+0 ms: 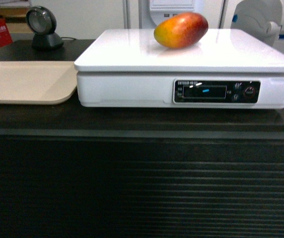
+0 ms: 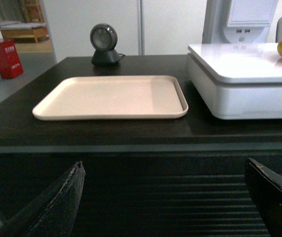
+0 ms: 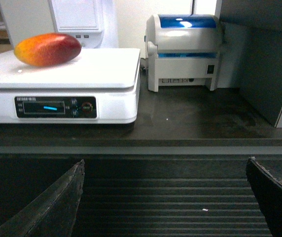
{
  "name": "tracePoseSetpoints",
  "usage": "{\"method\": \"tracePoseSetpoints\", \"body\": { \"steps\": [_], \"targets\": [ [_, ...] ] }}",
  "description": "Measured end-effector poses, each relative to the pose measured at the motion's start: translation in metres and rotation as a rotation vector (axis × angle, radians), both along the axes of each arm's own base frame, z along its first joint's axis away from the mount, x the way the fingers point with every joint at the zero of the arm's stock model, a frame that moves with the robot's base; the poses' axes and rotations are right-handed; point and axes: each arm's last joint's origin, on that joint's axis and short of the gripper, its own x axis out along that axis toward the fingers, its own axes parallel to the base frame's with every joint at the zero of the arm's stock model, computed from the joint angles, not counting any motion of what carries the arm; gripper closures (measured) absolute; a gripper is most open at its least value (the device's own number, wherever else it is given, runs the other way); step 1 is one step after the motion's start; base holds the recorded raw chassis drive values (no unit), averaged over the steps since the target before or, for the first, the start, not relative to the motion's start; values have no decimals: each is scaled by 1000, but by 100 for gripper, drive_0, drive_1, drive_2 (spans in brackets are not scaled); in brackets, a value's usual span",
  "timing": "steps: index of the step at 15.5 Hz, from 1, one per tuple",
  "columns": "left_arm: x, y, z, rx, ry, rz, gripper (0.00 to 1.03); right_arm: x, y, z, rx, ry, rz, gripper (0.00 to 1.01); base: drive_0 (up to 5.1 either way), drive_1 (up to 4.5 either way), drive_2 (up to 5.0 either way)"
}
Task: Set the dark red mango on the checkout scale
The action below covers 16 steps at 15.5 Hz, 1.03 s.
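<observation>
While both black pincers, left [image 2: 163, 197] and right [image 3: 163, 197], gape wide and empty below the ribbed black checkout counter [image 1: 142, 188], the glossy dark red oval mango [image 3: 48, 49], lying up ahead to the right pincer's left on the flat white rectangular scale [image 3: 82, 69], might roll if bumped.

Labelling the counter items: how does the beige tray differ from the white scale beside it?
The tray is beige, thin and low with a raised rim; the scale is white, thick and boxy with a flat top. The tray holds nothing, the scale carries the mango. The scale has a display and buttons, the tray none. Both are rectangular, on the black counter.
</observation>
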Motion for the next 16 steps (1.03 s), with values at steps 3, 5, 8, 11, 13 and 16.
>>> {"method": "tracePoseSetpoints", "body": {
  "steps": [3, 5, 8, 11, 13, 16],
  "targets": [
    [0, 0, 0, 0, 0, 0, 5, 0, 0, 0, 1, 0, -1, 3, 0, 0, 0],
    [0, 0, 0, -1, 0, 0, 5, 0, 0, 0, -1, 0, 0, 3, 0, 0, 0],
    [0, 0, 0, -1, 1, 0, 5, 0, 0, 0, 0, 0, 0, 3, 0, 0, 0],
    [0, 0, 0, 0, 0, 0, 5, 0, 0, 0, -1, -1, 0, 3, 0, 0, 0],
    [0, 0, 0, 0, 1, -1, 5, 0, 0, 0, 0, 0, 0, 3, 0, 0, 0],
    [0, 0, 0, -1, 0, 0, 5, 0, 0, 0, -1, 0, 0, 3, 0, 0, 0]
  ]
}}
